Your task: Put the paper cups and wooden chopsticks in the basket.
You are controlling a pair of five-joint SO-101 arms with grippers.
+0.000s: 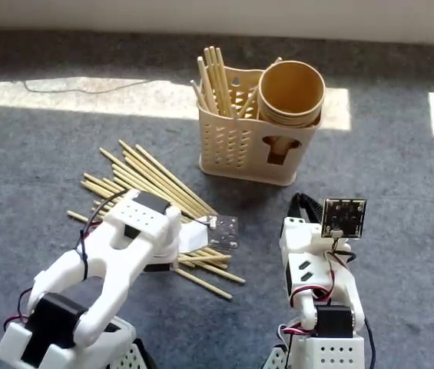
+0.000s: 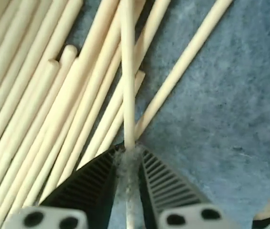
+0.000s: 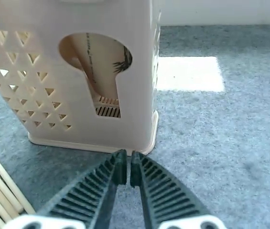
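A beige plastic basket stands at the back on the grey carpet, with several wooden chopsticks upright in it and a stack of paper cups beside them. More chopsticks lie in a loose pile on the carpet to its front left. My left gripper is low over that pile, shut on a single chopstick that runs between its jaws. My right gripper is shut and empty, close to the basket's near corner. A paper cup shows through the basket's handle hole.
The left arm covers the middle of the pile. The right arm stands in front of the basket. Bright sunlit patches cross the carpet at the back. Bare carpet lies to the right.
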